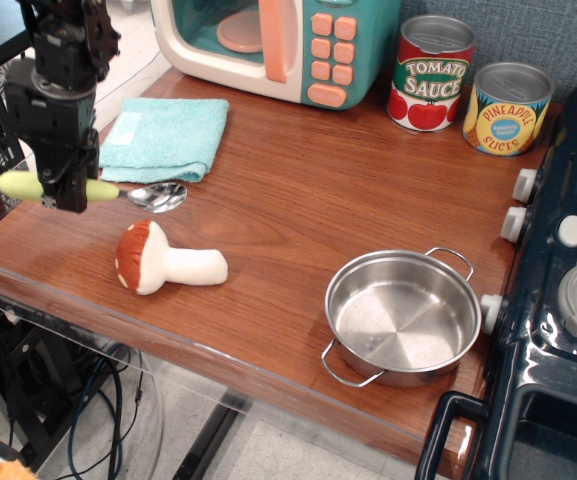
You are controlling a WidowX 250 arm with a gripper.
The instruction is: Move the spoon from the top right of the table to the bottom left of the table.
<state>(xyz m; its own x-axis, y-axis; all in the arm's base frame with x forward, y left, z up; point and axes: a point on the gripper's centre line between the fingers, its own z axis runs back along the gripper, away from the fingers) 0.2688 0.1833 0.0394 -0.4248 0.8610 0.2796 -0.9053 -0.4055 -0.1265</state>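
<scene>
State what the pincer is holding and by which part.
The pincer is shut on the spoon, gripping its pale yellow-green handle mid-length; the metal bowl sticks out to the right.

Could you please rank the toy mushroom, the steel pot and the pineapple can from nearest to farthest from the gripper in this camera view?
From the gripper, which is shut on the spoon at the table's left edge:
1. Toy mushroom, just below and right of it, near the front edge.
2. Steel pot, across the table toward the front right.
3. Pineapple can, at the back right beside the stove.
</scene>
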